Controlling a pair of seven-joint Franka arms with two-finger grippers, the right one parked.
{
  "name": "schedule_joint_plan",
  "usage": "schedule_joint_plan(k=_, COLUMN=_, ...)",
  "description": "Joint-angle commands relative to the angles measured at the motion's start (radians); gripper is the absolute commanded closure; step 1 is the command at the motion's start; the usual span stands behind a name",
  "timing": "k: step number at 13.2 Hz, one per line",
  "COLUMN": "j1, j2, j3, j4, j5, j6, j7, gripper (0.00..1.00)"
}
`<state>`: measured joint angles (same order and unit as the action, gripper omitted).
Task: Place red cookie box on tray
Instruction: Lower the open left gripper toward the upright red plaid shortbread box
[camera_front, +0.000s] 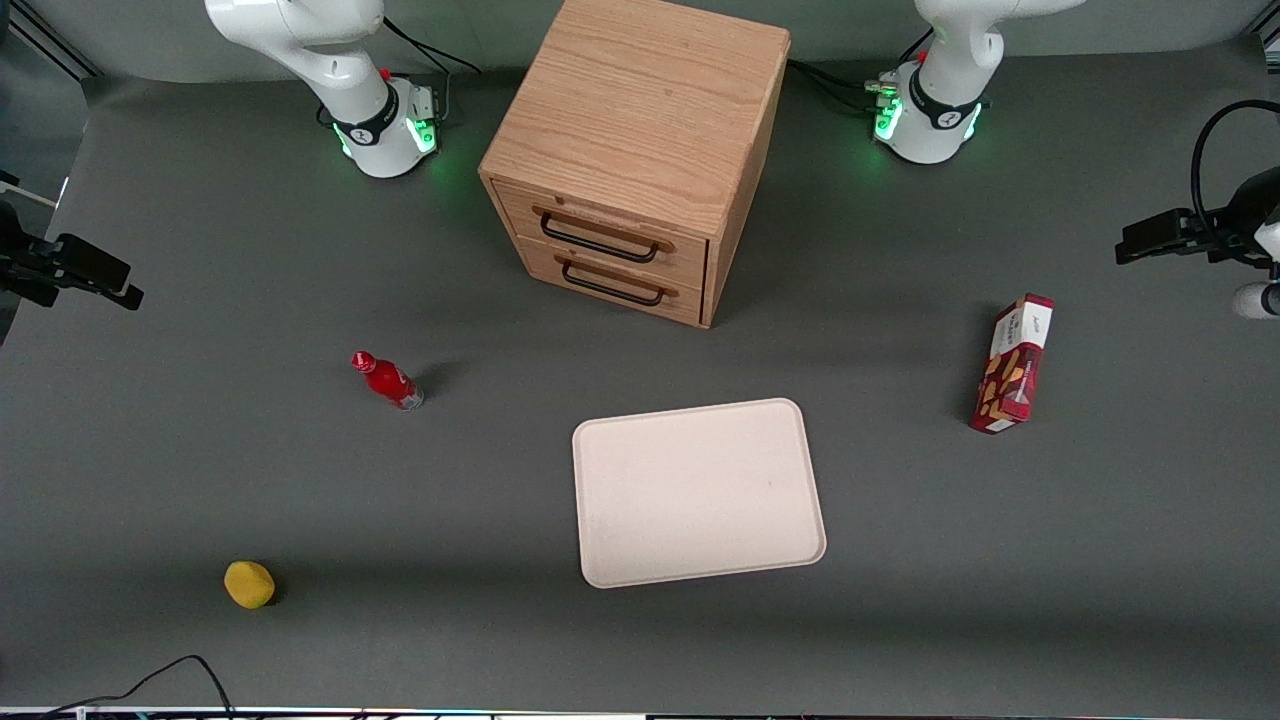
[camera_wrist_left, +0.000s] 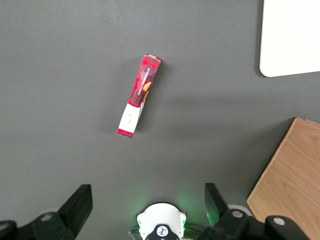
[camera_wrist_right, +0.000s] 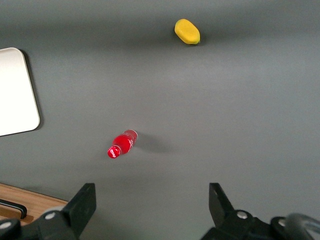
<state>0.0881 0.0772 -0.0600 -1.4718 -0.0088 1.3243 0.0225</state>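
The red cookie box (camera_front: 1010, 365) stands upright on the grey table toward the working arm's end; it also shows in the left wrist view (camera_wrist_left: 139, 95). The cream-white tray (camera_front: 700, 490) lies flat with nothing on it near the table's middle, nearer the front camera than the cabinet; one of its corners shows in the left wrist view (camera_wrist_left: 290, 35). My left gripper (camera_front: 1128, 248) hangs high above the table at the working arm's end, apart from the box. In the left wrist view the gripper (camera_wrist_left: 147, 200) is open and holds nothing, with the box well clear of its fingers.
A wooden two-drawer cabinet (camera_front: 640, 150) stands at the back middle, drawers shut. A small red bottle (camera_front: 388, 380) and a yellow rounded object (camera_front: 249, 584) lie toward the parked arm's end. A black cable (camera_front: 180, 672) lies at the front edge.
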Motion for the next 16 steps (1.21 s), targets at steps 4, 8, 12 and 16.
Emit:
schedule_joint_plan(k=4, j1=-0.002, j2=0.01, j3=0.017, j4=0.034, j5=0.016, j6=-0.026, j7=-0.018, gripper=0.0)
schedule_joint_plan(k=8, j1=0.002, j2=0.015, j3=0.054, j4=-0.127, j5=0.044, j6=0.085, j7=0.174, gripper=0.0)
schedule_joint_plan(k=12, j1=0.004, j2=0.016, j3=0.089, j4=-0.501, j5=0.039, j6=0.484, j7=0.459, gripper=0.0)
schedule_joint_plan(k=16, j1=-0.001, j2=0.059, j3=0.081, j4=-0.766, j5=0.035, j6=0.939, j7=0.462, gripper=0.0)
